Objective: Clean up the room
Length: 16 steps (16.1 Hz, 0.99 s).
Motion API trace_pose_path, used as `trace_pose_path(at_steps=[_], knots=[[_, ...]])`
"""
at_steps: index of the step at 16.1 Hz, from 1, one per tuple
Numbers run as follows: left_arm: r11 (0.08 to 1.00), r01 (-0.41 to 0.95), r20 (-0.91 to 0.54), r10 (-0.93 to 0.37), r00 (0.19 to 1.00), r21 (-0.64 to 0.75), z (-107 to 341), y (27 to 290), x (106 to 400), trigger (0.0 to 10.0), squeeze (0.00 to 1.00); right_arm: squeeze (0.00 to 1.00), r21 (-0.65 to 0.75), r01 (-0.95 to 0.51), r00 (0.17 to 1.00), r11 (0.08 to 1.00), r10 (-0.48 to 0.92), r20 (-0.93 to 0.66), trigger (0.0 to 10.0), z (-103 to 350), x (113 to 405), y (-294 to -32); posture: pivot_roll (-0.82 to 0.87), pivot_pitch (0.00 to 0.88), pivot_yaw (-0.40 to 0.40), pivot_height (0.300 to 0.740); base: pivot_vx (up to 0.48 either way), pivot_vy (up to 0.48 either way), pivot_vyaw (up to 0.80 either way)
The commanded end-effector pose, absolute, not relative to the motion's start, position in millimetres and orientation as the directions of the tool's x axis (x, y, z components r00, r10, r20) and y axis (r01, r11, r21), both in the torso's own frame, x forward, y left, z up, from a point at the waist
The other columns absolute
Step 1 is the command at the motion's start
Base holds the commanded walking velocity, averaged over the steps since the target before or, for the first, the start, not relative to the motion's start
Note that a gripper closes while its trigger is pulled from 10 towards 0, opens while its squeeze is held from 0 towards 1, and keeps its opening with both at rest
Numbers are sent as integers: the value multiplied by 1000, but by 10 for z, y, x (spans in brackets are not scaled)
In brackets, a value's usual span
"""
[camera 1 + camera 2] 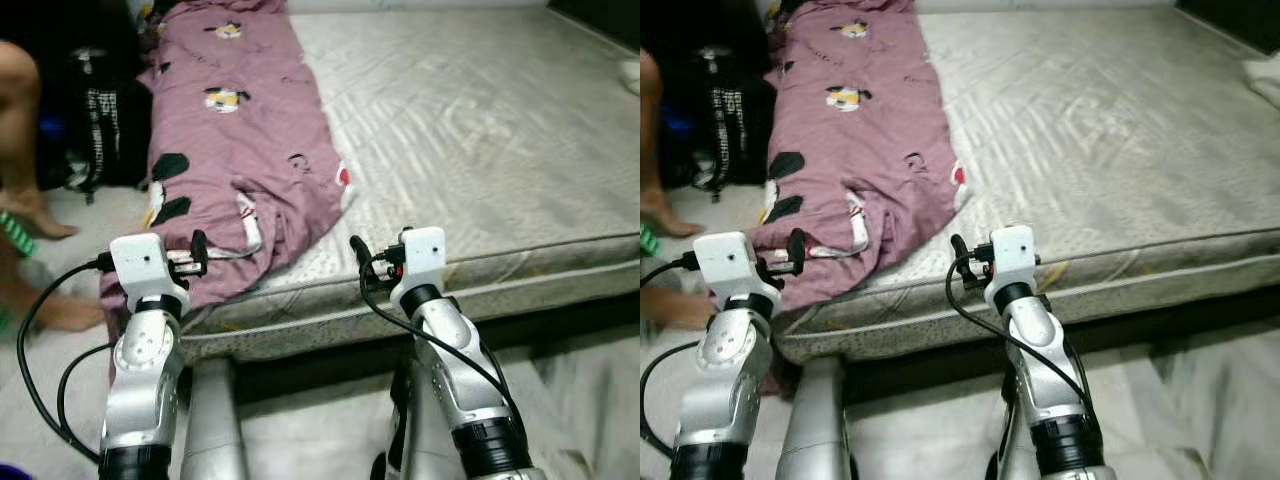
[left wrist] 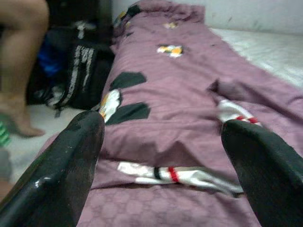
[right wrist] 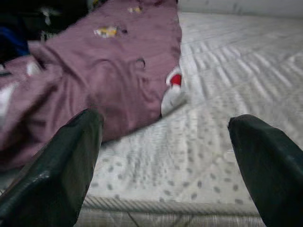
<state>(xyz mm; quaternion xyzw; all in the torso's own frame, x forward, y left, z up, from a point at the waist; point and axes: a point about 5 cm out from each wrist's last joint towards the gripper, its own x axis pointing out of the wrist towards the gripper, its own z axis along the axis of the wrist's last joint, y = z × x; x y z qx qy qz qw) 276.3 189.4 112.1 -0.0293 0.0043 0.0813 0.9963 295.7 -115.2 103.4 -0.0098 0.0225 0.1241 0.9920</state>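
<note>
Both arms reach forward over the near edge of the mattress [image 1: 500, 150], the left gripper [image 2: 163, 156] spread wide just short of the purple blanket [image 1: 240, 140]. The right gripper [image 3: 165, 156], fingers also apart, holds nothing above bare mattress beside the blanket's edge. A person's leg [image 1: 20, 120] stands, somewhat blurred, at far left.

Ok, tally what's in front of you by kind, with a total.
Mauve blanket: 1
Bare mattress: 1
Black bag on the floor: 1
Claws, left claw and right claw, both open: 2
Total: 5
</note>
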Motion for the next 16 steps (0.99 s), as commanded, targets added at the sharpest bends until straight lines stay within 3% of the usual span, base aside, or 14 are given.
trace_pose_path(at_steps=[1, 15, 16], knots=[[987, -152, -29, 150, 988, -58, 1104, 1861, 2783, 10000, 0, 0, -17, -232, 972, 973, 231, -39, 10000, 1068, 2956, -1199, 28, 31, -13, 498, 0, 0, 0], [987, -152, -29, 150, 988, -58, 1104, 1861, 2783, 10000, 0, 0, -17, -232, 972, 973, 231, -39, 10000, 1068, 2956, -1199, 28, 31, -13, 498, 0, 0, 0], [984, -164, -49, 161, 986, -69, 1071, 1798, 2832, 10000, 0, 0, -26, -127, 991, 992, 126, -36, 10000, 1120, 2786, -1471, -47, 175, -11, 498, 0, 0, 0]])
